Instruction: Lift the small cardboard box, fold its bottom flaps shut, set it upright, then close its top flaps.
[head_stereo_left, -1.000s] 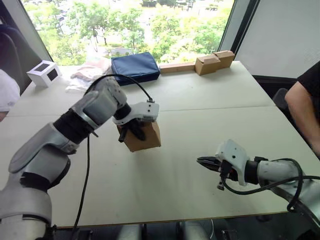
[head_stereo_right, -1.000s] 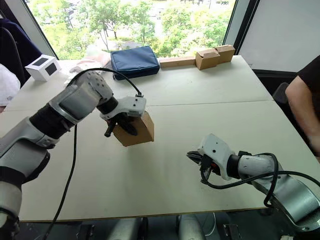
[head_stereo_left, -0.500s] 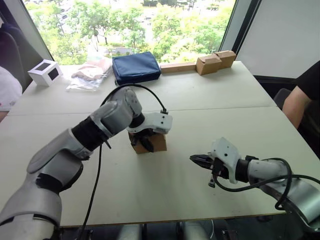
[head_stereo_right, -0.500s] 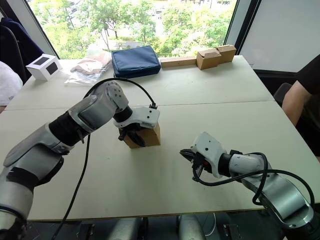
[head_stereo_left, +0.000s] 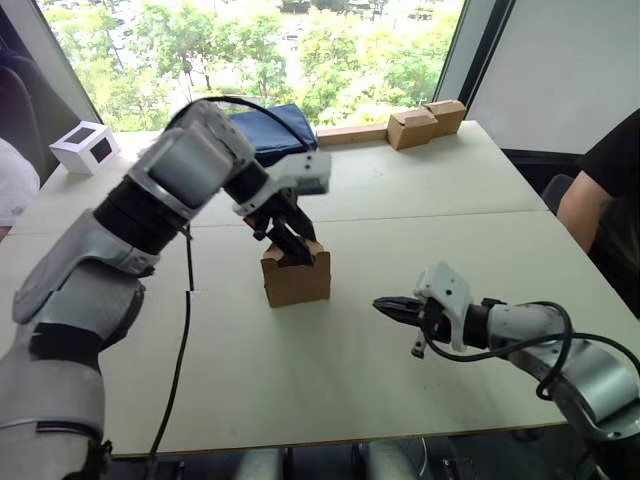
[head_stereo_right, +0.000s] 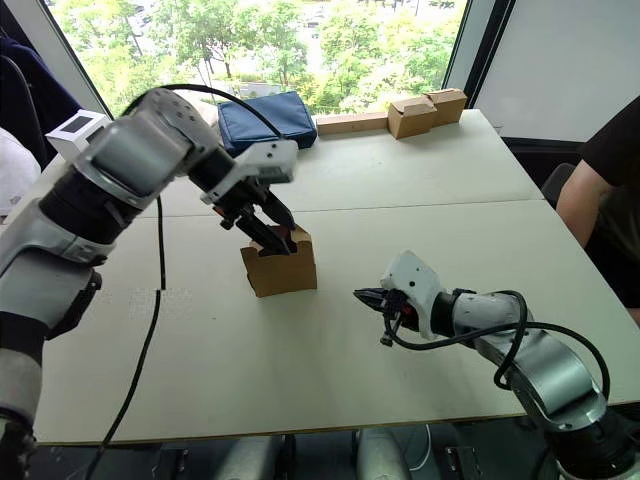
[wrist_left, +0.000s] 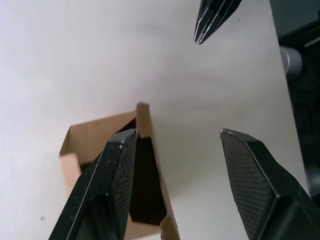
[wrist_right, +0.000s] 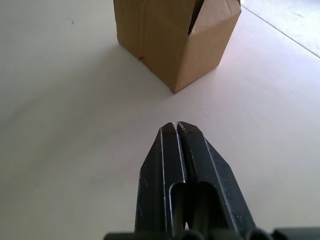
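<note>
A pale table (head_stereo_left: 400, 200) is seen under a window, and a person's arm (head_stereo_left: 590, 215) is seen at its right edge. At the far side a blue pouch (head_stereo_left: 270, 125) is laid, with a strip of tan blocks (head_stereo_left: 400, 128) to its right and a white box (head_stereo_left: 82, 146) at the far left corner.

The box (head_stereo_left: 296, 280) is set upright on the table near the middle, its base flat on the surface. Its top is open, with the top flaps (head_stereo_right: 290, 240) raised and a dark interior shown in the left wrist view.

The left gripper (head_stereo_left: 292, 245) is held directly over the open top, pointing down into it. Its jaws are spread apart, and one finger (wrist_left: 117, 175) is seen over the opening while the other finger (wrist_left: 250, 175) is seen beyond the box's wall, above bare table. Whether cardboard is touched cannot be told.

The right gripper (head_stereo_left: 385, 305) is held low over the table to the right of the box, well apart from it, pointed toward it. Its jaws are pressed together on nothing.
</note>
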